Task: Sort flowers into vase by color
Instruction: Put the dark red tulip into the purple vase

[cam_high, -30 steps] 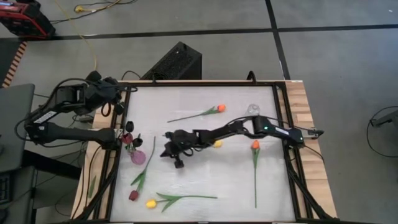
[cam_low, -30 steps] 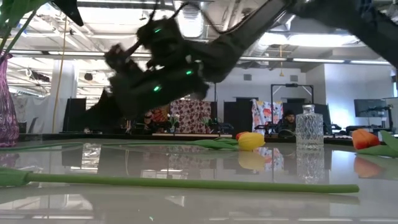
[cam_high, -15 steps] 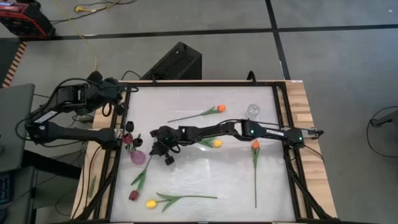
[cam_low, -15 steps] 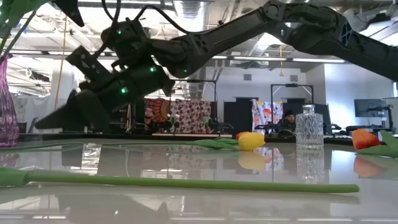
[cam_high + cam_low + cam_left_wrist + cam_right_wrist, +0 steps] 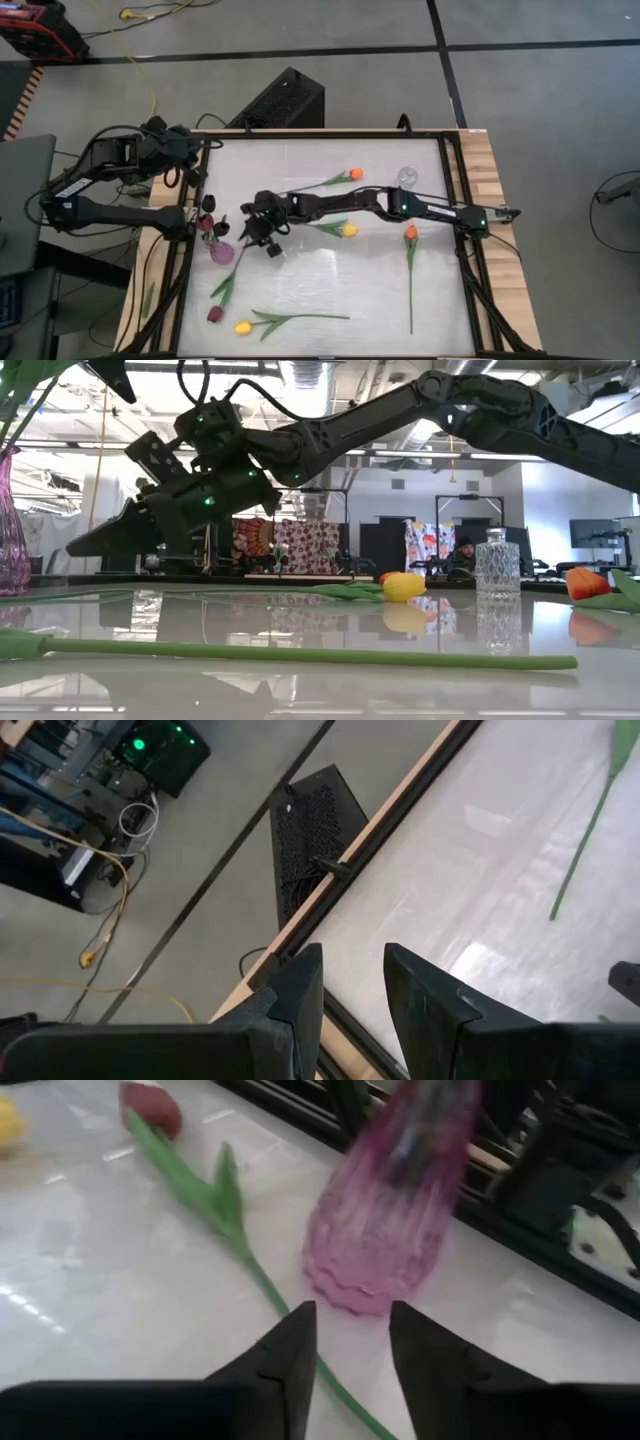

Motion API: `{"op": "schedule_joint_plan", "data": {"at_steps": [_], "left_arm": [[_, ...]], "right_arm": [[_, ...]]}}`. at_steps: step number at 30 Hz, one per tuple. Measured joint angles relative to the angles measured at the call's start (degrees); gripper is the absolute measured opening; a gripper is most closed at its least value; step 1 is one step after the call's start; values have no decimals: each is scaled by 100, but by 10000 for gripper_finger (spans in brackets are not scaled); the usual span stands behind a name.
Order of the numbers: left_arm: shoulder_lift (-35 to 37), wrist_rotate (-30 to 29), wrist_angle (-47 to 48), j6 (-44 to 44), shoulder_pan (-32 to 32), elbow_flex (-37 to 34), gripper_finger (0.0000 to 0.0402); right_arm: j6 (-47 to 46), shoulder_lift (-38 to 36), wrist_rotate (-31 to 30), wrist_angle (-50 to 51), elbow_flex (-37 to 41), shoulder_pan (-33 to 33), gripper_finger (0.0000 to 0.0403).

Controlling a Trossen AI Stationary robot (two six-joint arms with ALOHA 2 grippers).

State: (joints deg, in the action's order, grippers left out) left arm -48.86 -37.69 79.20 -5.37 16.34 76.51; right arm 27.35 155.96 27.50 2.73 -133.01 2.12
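Right fingers [image 5: 252, 236] parted, empty, hovering near the desk's left edge beside the pink vase [image 5: 221, 251]. Maroon tulip [image 5: 224, 290] just in front of the vase, stem running away from the front-left corner. Left fingers [image 5: 352, 982] slightly apart, parked at the back-left corner, farther off.

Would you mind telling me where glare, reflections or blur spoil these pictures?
Low view: the glossy table mirrors the yellow tulip head and the clear glass vase; ceiling lights glare behind the right arm. Right wrist view: the pink vase is blurred towards its top. High view: evenly lit, little glare.
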Motion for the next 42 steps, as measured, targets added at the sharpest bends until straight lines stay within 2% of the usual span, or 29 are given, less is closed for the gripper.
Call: {"op": "schedule_joint_plan", "data": {"at_steps": [4,8,10,16,20,24,27,32,36,42], "left_arm": [[0,4,0,-172,0,0,98],[0,23,0,-276,-2,0,98],[2,71,-2,-312,-2,0,98],[-12,138,-11,-334,-2,0,98],[-26,125,-17,-332,-2,0,98],[-68,121,-29,-339,-2,0,98],[-117,120,-28,-356,-2,0,98],[-183,153,-12,-345,-2,-2,98],[-188,100,-49,-90,-2,-2,98],[-121,-508,-67,-37,-1,-2,98]], "right_arm": [[13,28,395,-5,-2,-16,186],[-2,311,68,-327,4,-48,210],[-25,493,-144,-437,-72,-51,214],[-98,619,-45,69,-216,3,207],[20,566,-45,868,-243,56,188],[99,548,-47,1421,-247,60,151],[163,553,-73,1615,-240,58,111],[395,327,88,2187,-222,60,22],[471,-98,154,3073,-181,134,19],[1184,-910,993,4716,-151,563,16]]}}
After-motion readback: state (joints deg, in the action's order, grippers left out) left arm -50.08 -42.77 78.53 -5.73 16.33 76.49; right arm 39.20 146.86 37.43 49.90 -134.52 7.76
